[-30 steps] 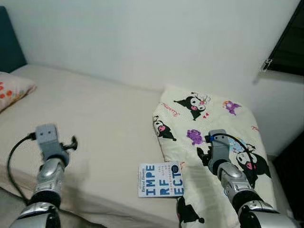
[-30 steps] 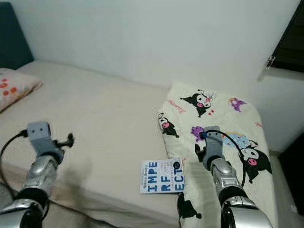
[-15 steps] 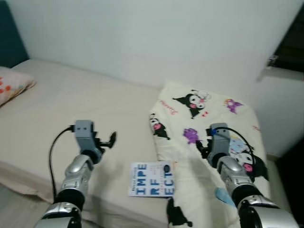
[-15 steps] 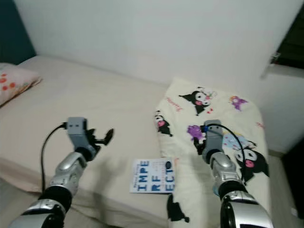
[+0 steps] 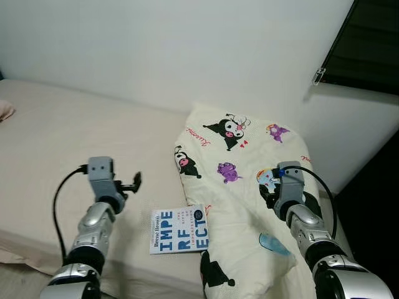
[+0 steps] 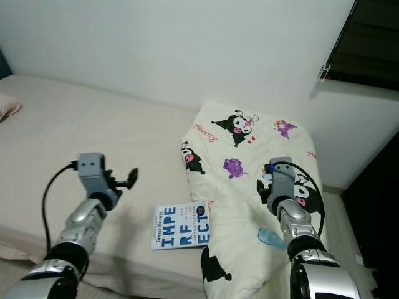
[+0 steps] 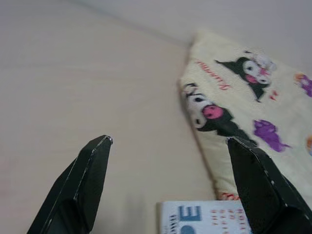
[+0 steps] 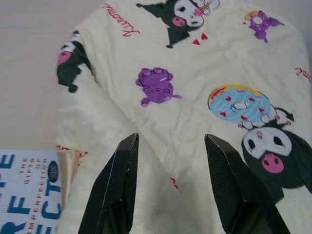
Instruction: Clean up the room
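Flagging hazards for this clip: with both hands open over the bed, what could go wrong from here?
The book lies near the bed edge, so a nudge from the left hand could push it off. One side of the book touches the printed blanket; the right hand, open over the blanket, might drag it when pulling.

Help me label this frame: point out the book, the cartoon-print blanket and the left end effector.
book (image 5: 179,230), left eye view, middle of its cover.
cartoon-print blanket (image 5: 240,205), left eye view, plain cream patch.
left end effector (image 7: 170,190), left wrist view, midway between its fingertips.
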